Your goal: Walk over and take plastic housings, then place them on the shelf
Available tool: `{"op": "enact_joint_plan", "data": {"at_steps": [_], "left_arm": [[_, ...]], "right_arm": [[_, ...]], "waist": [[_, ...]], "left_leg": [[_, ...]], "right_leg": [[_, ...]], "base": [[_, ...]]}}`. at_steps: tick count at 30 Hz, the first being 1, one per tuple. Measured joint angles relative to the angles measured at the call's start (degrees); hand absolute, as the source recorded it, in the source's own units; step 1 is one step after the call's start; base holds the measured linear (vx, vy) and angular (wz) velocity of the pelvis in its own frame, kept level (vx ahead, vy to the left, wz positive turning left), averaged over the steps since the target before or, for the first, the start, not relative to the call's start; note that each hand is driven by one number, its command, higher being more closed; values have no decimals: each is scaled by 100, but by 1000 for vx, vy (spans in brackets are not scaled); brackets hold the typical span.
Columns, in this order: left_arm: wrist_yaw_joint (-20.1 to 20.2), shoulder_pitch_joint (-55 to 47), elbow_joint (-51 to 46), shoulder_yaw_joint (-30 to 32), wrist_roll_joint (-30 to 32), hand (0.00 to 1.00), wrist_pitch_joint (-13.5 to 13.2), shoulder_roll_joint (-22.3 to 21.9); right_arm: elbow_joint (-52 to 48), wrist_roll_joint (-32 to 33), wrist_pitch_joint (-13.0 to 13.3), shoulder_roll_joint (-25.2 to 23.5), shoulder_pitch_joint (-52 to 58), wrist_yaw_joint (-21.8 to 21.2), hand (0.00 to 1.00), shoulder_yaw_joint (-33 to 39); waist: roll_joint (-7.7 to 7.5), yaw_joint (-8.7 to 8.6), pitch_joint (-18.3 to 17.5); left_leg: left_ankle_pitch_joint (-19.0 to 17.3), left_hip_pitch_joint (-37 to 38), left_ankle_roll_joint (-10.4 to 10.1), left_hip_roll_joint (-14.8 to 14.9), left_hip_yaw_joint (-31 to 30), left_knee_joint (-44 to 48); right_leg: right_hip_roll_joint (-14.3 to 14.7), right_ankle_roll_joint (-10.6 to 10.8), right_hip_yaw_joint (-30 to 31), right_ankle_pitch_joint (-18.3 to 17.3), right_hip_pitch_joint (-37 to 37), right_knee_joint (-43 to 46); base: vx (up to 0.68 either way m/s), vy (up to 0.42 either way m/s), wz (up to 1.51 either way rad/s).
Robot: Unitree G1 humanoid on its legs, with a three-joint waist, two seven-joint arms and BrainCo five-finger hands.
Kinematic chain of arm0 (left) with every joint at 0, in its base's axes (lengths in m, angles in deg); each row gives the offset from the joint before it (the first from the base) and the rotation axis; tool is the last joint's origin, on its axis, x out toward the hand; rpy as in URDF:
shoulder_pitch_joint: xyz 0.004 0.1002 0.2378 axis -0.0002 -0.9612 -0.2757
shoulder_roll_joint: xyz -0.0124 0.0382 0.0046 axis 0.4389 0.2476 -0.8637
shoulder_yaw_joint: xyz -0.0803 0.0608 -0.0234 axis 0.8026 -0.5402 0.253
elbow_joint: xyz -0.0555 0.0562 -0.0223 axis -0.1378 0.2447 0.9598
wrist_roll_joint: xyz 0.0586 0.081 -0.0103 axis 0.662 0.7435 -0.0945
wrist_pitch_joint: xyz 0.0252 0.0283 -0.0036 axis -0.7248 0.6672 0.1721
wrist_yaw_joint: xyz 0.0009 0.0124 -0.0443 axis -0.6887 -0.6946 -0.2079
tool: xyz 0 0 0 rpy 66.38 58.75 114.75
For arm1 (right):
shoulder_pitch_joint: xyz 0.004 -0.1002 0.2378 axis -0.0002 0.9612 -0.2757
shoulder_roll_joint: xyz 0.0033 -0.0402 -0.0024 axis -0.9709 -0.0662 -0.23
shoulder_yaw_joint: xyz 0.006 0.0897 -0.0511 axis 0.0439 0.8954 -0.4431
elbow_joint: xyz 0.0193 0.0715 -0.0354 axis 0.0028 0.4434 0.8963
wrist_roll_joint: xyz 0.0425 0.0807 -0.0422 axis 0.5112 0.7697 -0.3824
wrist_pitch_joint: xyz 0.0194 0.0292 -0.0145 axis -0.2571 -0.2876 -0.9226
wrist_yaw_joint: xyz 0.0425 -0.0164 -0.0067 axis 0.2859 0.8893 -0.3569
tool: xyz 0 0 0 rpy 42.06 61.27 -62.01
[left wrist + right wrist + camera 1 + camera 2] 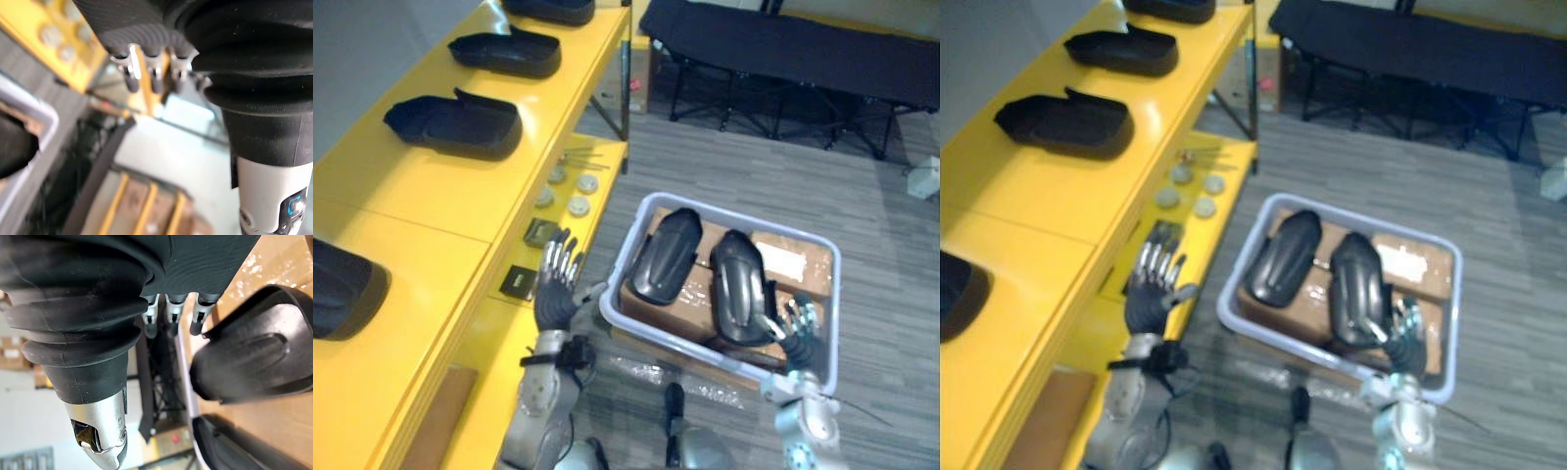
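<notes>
Six black housings (pixel 663 257), four discs (pixel 578 206), one bin (pixel 832 313).

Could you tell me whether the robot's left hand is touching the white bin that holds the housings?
Apart. The right eye view shows grey floor between the thumb of the left hand and the rim of the white bin.

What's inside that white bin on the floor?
A black housing and a second housing lie side by side on a cardboard box; whatever lies beneath is hidden.
</notes>
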Motion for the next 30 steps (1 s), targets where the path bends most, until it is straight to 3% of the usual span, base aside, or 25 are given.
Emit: {"op": "enact_joint_plan", "data": {"at_steps": [2, 4, 5, 7, 10, 14, 22, 26, 27, 30], "left_arm": [[154, 0, -31, -24, 3, 0, 15, 27], [197, -11, -35, 69, 5, 0, 41, 130], [197, -67, -22, 116, 4, 0, 98, 278], [194, -99, -3, 264, 5, 0, 218, 351], [203, -136, 25, 294, 5, 0, 256, 414], [215, -138, 78, 300, 5, 0, 310, 491], [-38, -89, 364, 316, 2, 0, 295, 470], [-302, 72, 808, 354, -52, 0, 129, 364], [-325, 122, 986, 337, 16, 0, 145, 338], [-351, 104, 1527, 283, 313, 0, 314, 227]], "right_arm": [[-15, 1, 150, -95, 247, -96, 0, 31], [-25, -4, 170, -303, 472, -276, 0, 20], [-20, -5, 170, -372, 585, -387, 0, -60], [-21, -21, 180, -382, 678, -508, 0, -106], [-23, -24, 326, -399, 655, -508, 0, -111], [-52, -23, 371, -441, 463, -406, 0, -180], [-25, -10, 247, -198, -1, -104, 0, -427], [634, -8, 246, 22, -646, 91, 0, -312], [814, -15, 257, 39, -889, 174, 0, -186], [1011, -69, 277, 149, -1390, 492, 0, 8]], "waist": [[13, -6, 38], [-149, 3, 134], [-212, 68, 167], [-170, 91, 178], [-136, 97, 148], [-291, 133, 46], [-137, 134, 82], [41, 136, 376], [117, 121, 479], [163, 144, 640]], "left_leg": [[-207, 12, 38, 1, 49, 50], [-331, 63, 87, -72, 226, 128], [-369, 49, 158, -71, 389, 157], [-260, -30, 295, 12, 576, 37], [-22, -156, 330, 10, 646, -247], [258, -453, 286, -143, 626, -498], [471, -525, 134, -101, 510, -607], [470, -603, 135, -77, 369, -228], [470, -645, 135, -87, 260, -258], [512, -803, 76, -109, 103, -281]], "right_leg": [[5, 30, 122, -21, -142, 246], [-78, 117, 169, 29, -221, 323], [-88, 229, 174, 239, -245, 228], [-218, -36, -134, -95, -470, 833], [-484, 104, -306, -505, -488, 1421], [-574, 206, -386, -677, -216, 1125], [-472, 242, -506, -704, -3, 587], [-479, 263, -540, -834, 117, 596], [-476, 264, -664, -835, 115, 570], [-487, 309, -809, -876, 88, 453]], "base": [[-133, 175, -33], [-175, 168, -46], [-257, 116, -55], [-207, 128, -48], [-13, 91, -19], [21, -45, 1], [5, -94, 3], [-64, -58, 1], [-103, -55, 15], [-144, -70, 23]]}}
